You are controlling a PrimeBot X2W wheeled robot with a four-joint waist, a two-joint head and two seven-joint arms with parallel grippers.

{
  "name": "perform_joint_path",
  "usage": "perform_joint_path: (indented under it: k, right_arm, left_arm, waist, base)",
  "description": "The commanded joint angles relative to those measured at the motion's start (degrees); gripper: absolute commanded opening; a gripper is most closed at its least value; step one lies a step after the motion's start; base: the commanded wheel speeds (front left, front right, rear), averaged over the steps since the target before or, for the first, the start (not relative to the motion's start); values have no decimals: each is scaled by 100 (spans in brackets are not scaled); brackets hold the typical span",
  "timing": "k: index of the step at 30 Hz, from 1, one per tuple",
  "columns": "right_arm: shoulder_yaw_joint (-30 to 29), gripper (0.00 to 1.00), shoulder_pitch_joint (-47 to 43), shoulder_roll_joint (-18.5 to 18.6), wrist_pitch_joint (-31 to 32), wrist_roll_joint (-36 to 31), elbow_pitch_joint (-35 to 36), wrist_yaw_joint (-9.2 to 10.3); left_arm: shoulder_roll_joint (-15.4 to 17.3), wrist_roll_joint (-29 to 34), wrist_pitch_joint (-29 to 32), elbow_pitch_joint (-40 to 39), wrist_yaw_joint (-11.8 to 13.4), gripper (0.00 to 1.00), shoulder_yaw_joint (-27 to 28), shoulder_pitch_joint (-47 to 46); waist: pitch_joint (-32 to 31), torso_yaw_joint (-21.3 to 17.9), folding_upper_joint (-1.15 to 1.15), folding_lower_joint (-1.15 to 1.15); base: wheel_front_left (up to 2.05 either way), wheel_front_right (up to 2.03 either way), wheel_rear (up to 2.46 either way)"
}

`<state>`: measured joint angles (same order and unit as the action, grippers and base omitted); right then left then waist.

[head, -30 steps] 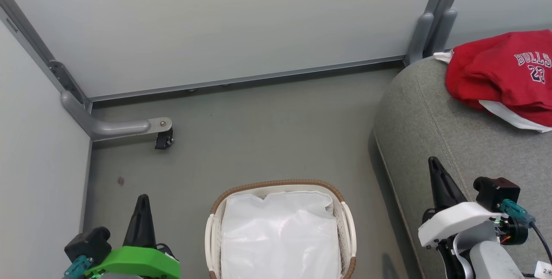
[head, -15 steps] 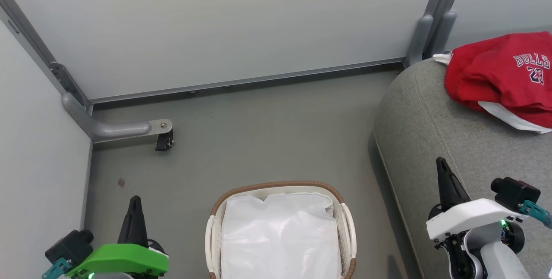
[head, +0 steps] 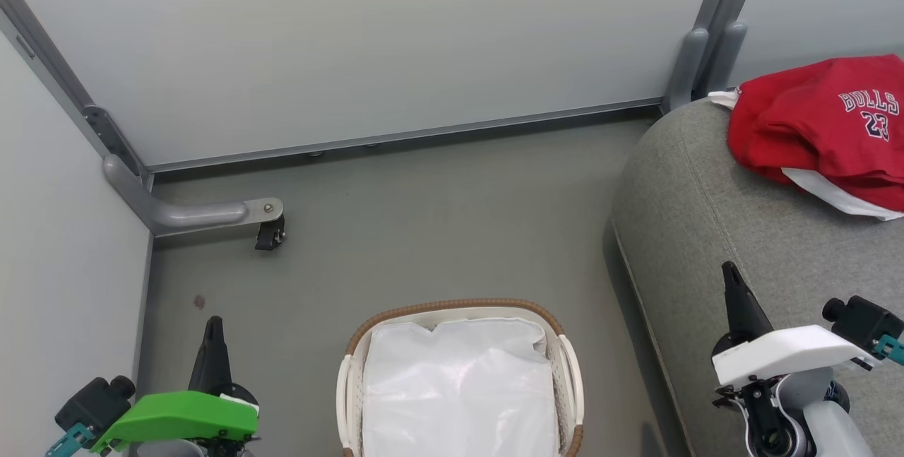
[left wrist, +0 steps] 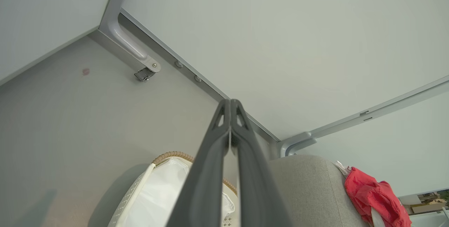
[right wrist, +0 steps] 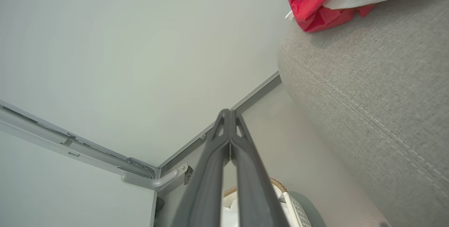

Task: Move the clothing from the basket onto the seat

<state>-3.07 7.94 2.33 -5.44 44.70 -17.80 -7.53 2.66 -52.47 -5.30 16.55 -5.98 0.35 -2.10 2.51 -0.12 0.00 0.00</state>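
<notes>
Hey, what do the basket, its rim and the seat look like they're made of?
Basket: likely white plastic, smooth, perforated sides. Rim: brown woven wrap, perhaps rattan or imitation. Seat: grey matte upholstery fabric, stitched seams visible.

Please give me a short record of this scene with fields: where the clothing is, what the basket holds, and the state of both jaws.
clothing: red heap, "BULLS 23" print facing up, lying on the seat
basket: on the floor, left of the seat; white liner visible inside, no red fabric seen
left gripper: jaws shut, holding nothing
right gripper: jaws shut, holding nothing, above the seat
task state: appears done
</notes>
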Motion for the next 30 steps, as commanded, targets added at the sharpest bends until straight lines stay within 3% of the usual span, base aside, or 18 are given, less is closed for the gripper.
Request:
perform_joint_path:
  k: [1, 26, 30]
  right_arm:
    - [-29, 0, 16, 42, 55, 209, 102, 3]
    - [-153, 0, -66, 53, 489, 1923, 216, 4]
    - [-198, 0, -96, 57, 652, 2551, 258, 4]
  left_arm:
    - [20, -172, 39, -95, -20, 0, 57, -181]
    - [26, -1607, 479, -161, -73, 0, 272, -292]
    - [28, -2141, 634, -183, -96, 0, 352, -322]
  waist:
    - [-4, 0, 0, 0]
    - [-71, 4, 0, 0]
    - [-100, 5, 0, 0]
  base:
    - [0, 0, 0]
    - [0, 0, 0]
    - [0, 0, 0]
